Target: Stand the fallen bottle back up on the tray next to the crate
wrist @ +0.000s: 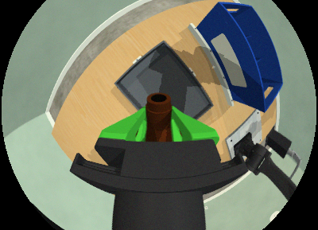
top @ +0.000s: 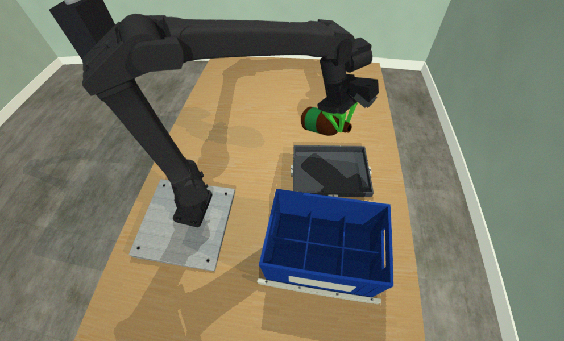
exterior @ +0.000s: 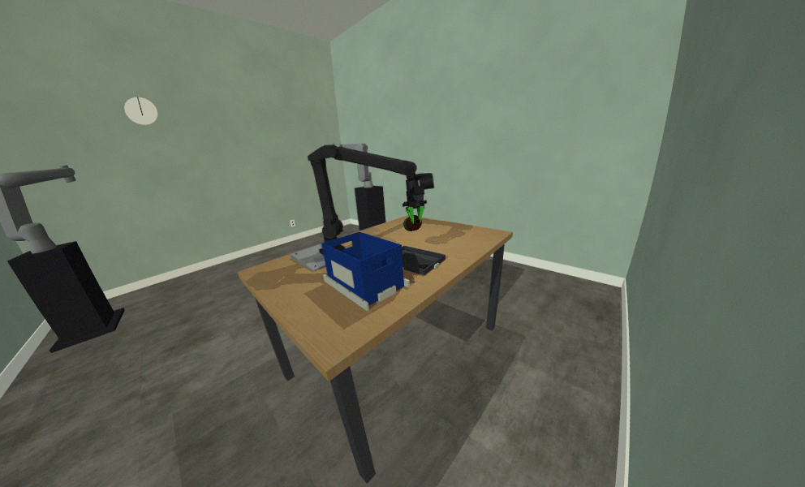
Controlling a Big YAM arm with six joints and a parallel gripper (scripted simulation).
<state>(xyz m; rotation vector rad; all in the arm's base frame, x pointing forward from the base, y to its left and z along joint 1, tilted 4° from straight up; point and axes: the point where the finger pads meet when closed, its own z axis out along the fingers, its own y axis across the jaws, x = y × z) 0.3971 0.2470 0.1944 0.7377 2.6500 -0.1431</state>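
A brown bottle (top: 323, 121) with a green label hangs in the air, lying nearly level, high above the table beyond the tray's far edge. My gripper (top: 340, 119) with green fingers is shut on the bottle near its shoulder and neck. The dark grey tray (top: 331, 170) is empty, with only a shadow on it. In the wrist view the bottle's neck (wrist: 158, 116) points toward the camera between the green fingers, with the tray (wrist: 164, 81) far below. In the exterior view the bottle (exterior: 413, 226) hangs above the table's far part.
A blue crate (top: 327, 243) with several empty compartments stands just in front of the tray, on a pale base strip. My arm's grey base plate (top: 184, 222) lies at the left of the table. The table's right edge runs close to the tray and crate.
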